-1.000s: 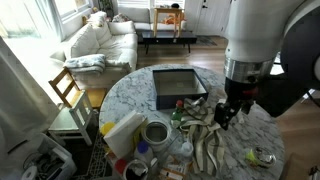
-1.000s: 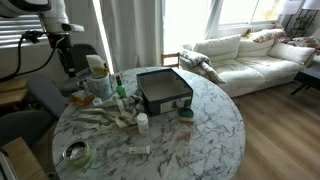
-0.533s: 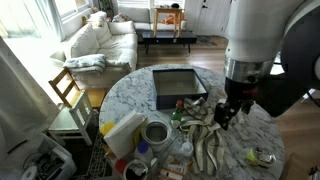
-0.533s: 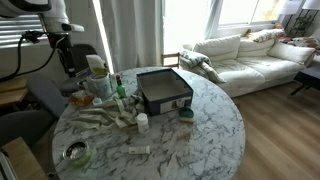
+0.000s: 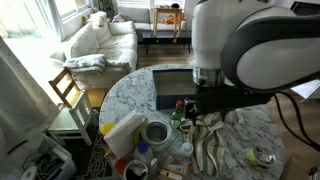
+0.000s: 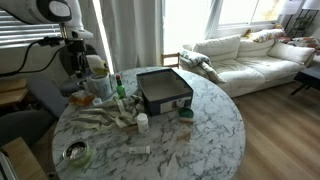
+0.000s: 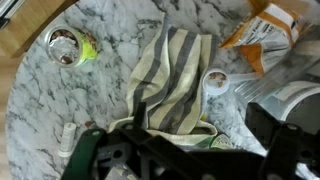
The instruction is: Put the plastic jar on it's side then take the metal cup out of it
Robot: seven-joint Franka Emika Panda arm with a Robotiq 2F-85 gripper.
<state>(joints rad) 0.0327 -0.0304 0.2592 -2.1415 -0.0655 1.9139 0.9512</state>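
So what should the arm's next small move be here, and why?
Probably carry the open gripper across toward the plastic jar. The jar stands upright with the metal cup inside it, so tipping has not started. The wrist view shows the gripper hovering over the striped cloth, holding nothing, and apart from the jar.

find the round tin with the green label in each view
In an exterior view: the round tin sits at the lower right, near the table's edge.
In an exterior view: it sits at the lower left, again near the edge.
Wrist view: it is at the upper left.
Shared landmark: the striped cloth, on the marble near the tin in all three.
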